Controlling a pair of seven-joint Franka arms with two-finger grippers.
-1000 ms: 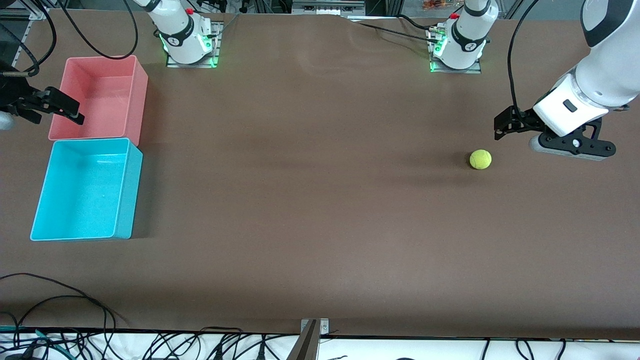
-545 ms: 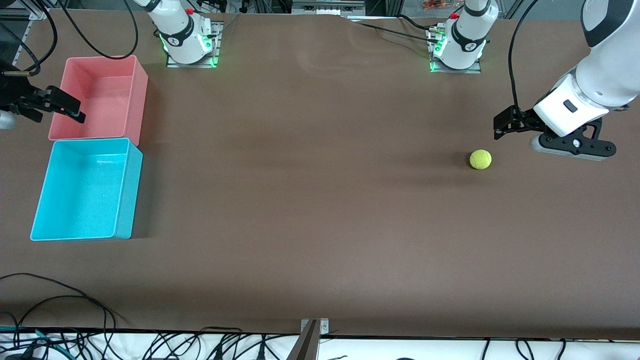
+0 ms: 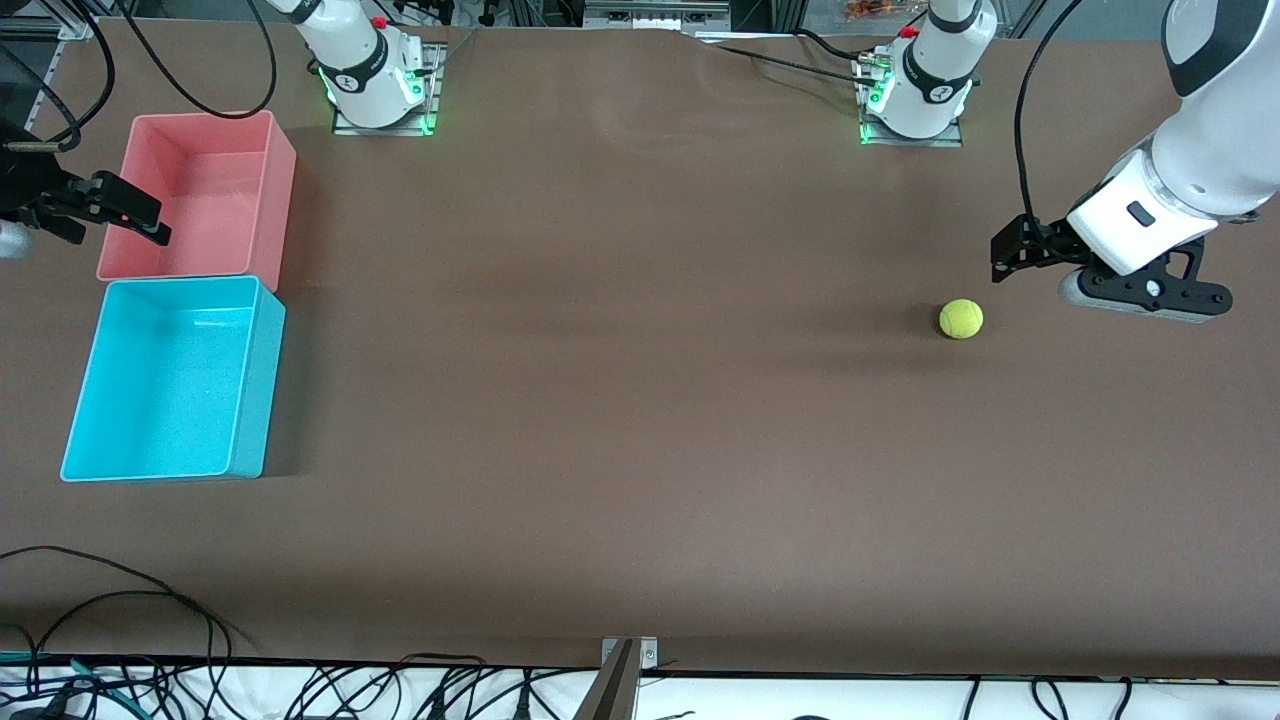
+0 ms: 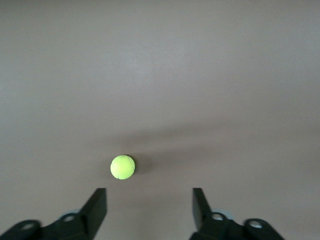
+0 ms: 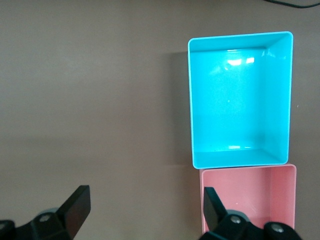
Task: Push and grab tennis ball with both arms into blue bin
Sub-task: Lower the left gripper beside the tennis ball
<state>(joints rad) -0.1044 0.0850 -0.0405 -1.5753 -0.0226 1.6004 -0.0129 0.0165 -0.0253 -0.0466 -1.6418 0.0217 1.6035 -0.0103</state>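
Front view: we are hanging our left pincer (image 3: pixel 1010 258), released, high above the table, while right pincer (image 3: pixel 130 215) is waiting released.

Light: even, bright, from overhead
Shadows: soft, beside the tennis ball (image 3: pixel 960 319)
Glare: on the blue bin (image 5: pixel 240 62) floor
Focus: sharp

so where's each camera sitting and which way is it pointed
front: high across the table, facing both bases; shows both arms, the tennis ball, the blue bin and the pink bin.
left wrist: on the left arm, looking down past the open left gripper at the ball, shared with front.
right wrist: looking down past the open right gripper at both bins, shared with front.
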